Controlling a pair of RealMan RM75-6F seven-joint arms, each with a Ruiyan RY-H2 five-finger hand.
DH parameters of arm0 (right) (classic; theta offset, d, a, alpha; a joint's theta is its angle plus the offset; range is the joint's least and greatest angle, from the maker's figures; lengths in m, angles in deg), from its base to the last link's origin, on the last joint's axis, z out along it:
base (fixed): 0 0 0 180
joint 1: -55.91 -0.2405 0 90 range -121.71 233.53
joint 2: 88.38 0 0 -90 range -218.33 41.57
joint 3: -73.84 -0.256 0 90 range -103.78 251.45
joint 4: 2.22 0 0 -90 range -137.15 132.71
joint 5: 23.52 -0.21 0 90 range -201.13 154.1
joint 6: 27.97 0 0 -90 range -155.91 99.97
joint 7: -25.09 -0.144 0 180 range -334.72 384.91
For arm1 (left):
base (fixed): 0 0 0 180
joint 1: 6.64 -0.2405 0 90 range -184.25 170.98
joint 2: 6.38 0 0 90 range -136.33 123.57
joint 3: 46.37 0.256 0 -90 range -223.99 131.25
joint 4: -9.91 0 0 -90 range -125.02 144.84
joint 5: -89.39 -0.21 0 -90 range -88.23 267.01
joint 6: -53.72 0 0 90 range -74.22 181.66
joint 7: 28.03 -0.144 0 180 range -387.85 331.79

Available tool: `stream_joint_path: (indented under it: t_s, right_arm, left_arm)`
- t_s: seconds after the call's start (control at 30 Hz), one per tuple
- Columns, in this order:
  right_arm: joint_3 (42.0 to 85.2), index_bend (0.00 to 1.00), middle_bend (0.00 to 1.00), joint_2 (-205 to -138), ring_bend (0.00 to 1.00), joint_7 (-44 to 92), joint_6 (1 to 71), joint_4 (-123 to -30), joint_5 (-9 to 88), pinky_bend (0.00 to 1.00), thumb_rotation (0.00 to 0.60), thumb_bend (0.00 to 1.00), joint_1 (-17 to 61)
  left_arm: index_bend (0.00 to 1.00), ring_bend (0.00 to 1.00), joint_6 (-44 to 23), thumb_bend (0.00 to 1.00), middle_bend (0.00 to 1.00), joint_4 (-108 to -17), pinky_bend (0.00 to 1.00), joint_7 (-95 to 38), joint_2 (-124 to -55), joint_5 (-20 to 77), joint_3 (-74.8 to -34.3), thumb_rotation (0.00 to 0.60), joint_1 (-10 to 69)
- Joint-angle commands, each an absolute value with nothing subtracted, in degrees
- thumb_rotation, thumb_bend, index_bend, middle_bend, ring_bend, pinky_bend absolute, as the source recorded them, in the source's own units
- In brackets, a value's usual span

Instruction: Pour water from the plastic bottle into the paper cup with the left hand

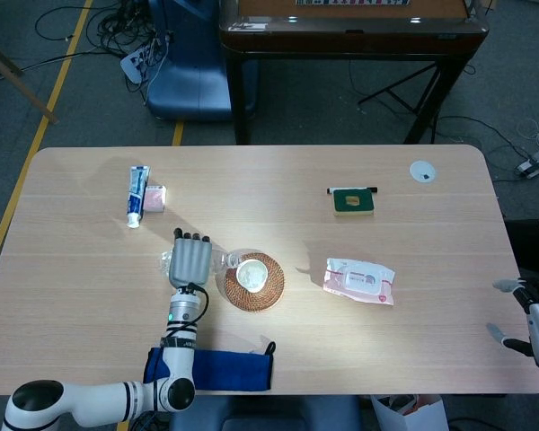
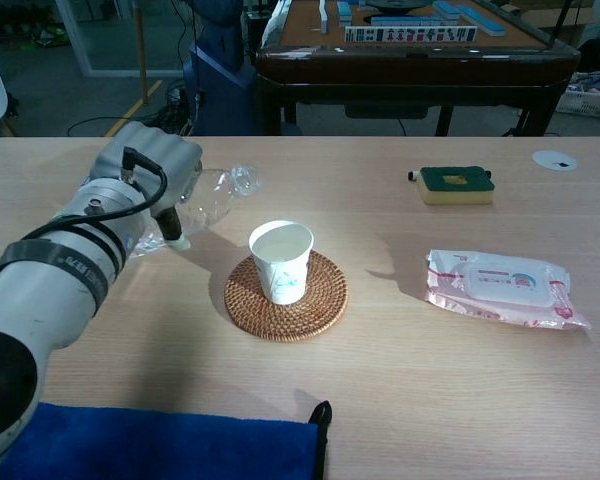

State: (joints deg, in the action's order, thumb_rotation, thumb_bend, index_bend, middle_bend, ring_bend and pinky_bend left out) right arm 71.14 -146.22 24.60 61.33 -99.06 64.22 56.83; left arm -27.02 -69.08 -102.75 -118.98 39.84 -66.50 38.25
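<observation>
My left hand (image 2: 145,175) grips a clear plastic bottle (image 2: 212,193), which now tilts neck-up to the right, its mouth away from the cup. From above, the hand (image 1: 188,259) hides most of the bottle (image 1: 220,260). The white paper cup (image 2: 281,260) stands upright on a round woven coaster (image 2: 286,296) just right of the hand and holds water. In the head view the cup (image 1: 251,274) sits at the table's middle. My right hand (image 1: 532,321) hangs off the table's right edge, holding nothing, fingers apart.
A pack of wet wipes (image 2: 502,288) lies right of the coaster, a green sponge (image 2: 456,184) further back. A toothpaste tube (image 1: 137,195) lies at the back left. A blue cloth (image 2: 150,443) lies along the near edge. A white disc (image 1: 422,171) sits at the far right.
</observation>
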Motion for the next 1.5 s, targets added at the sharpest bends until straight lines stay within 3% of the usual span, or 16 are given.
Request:
stream_joint_path:
  t_s: [0.03,0.57,1.03,1.5]
  right_arm:
    - [71.2,0.36,0.39,-146.3,0.25,24.8,61.3,-99.1,64.2,0.48,0.600,0.05,56.8]
    - [71.3,0.36,0.39,-147.0,0.25,25.8,60.3,-98.8,63.8,0.48,0.600,0.05,56.5]
    - [71.4,0.36,0.39,-147.2,0.25,26.1,60.0,-98.6,63.7,0.48,0.600,0.05,56.3]
    - [71.4,0.36,0.39,-147.5,0.25,26.4,59.5,-98.4,63.2,0.48,0.600,0.05,56.1]
  left_arm:
    - [0.72,0.44,-27.5,0.15,0.81,-70.9,0.26,-99.4,-116.6,39.1,-66.5,0.600,36.7]
    - [0.68,0.42,-26.5,0.15,0.78,-79.8,0.27,-81.0,-108.6,40.4,-68.8,0.600,31.1]
    - [0.64,0.39,-25.8,0.15,0.76,-78.3,0.27,-61.5,-106.7,36.2,-68.6,0.600,27.1]
    - [0.63,0.37,-24.0,0.16,0.75,-77.2,0.27,-55.7,-103.5,37.9,-67.8,0.600,24.4]
